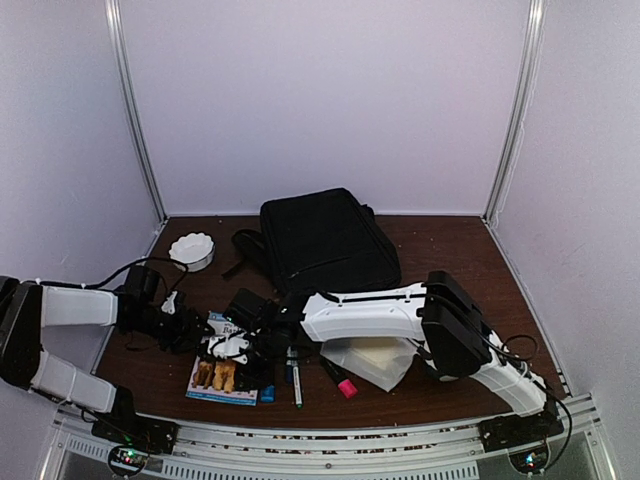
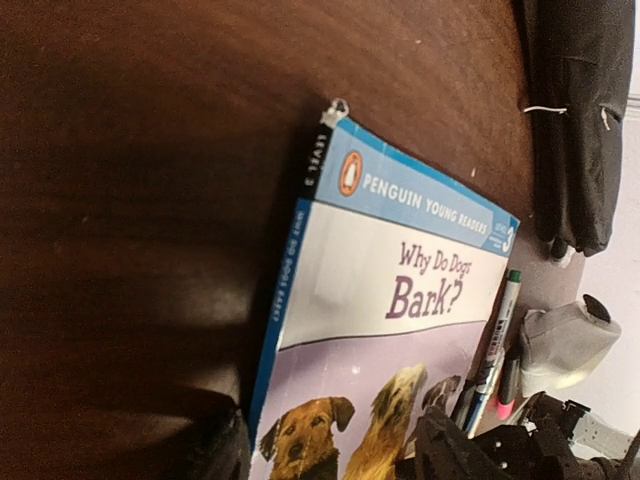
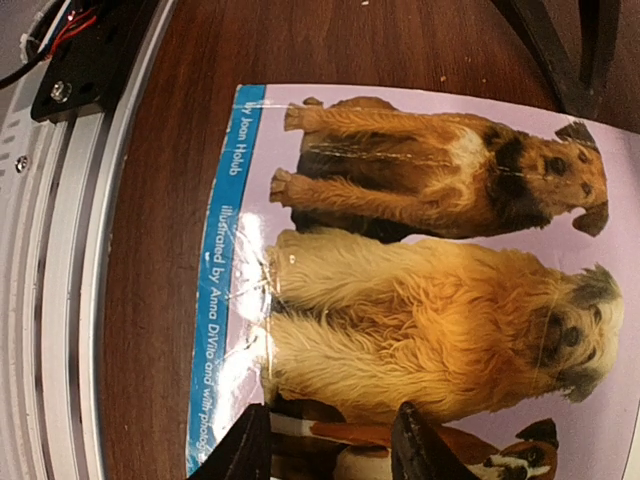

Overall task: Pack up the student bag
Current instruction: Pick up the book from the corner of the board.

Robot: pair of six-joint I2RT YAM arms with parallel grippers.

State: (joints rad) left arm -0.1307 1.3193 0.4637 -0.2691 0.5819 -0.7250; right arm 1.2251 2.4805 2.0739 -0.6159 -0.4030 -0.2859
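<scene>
Brown table (image 1: 450,262), book (image 1: 226,383) by near edge, student bag (image 1: 325,240) behind

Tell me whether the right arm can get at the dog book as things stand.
Probably yes. The right claw hangs directly over the book, jaws apart above the cover, and nothing lies between them.

Top view: the book (image 1: 216,383) lies partly under the right arm (image 1: 365,312), and its title is too small for us to read. Left wrist view: the book is cut by the bottom edge, the student bag (image 2: 575,120) by the top, and one dark finger (image 2: 222,452) is blurred. Right wrist view: the right gripper (image 3: 335,420) is cut by the bottom edge; we cannot tell whether it touches the cover.
</scene>
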